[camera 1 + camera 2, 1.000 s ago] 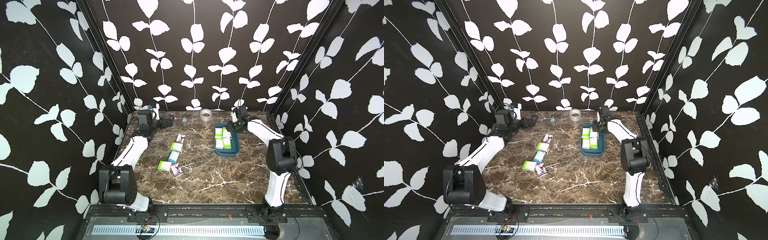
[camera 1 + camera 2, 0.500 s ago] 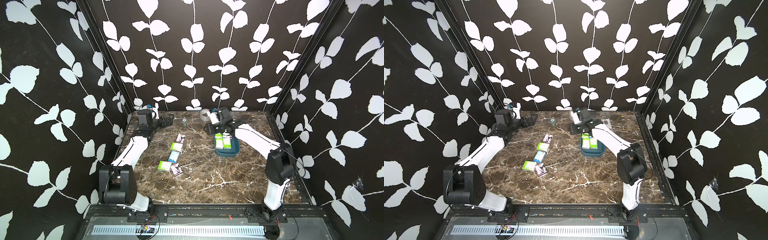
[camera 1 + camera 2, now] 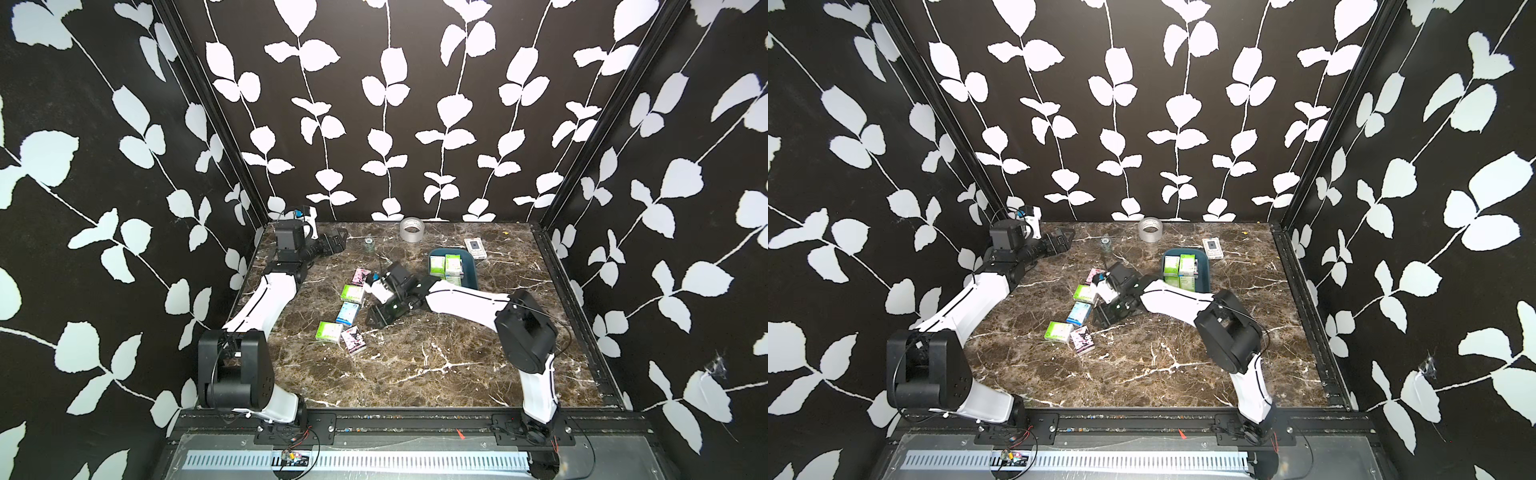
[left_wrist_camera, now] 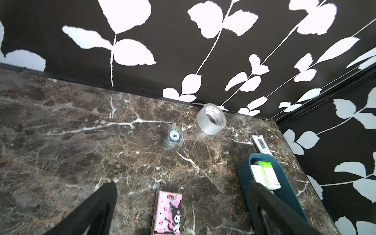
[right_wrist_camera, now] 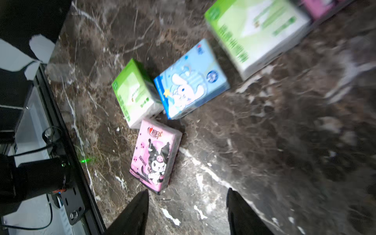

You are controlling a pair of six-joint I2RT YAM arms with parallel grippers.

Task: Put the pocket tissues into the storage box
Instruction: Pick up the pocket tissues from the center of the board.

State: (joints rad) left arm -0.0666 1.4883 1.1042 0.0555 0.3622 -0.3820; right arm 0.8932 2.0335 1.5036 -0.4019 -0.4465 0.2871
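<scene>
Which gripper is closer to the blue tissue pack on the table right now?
Right. The right gripper hovers open just beside the blue tissue pack; the left gripper sits far off toward the back left corner.

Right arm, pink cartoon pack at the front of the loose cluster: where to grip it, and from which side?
Top-down on the pink pack, fingers across its two long edges at mid-length. It lies flat, face up. Both long sides are free, while one short end crowds the green pack and blue pack. The right gripper is open and empty.
</scene>
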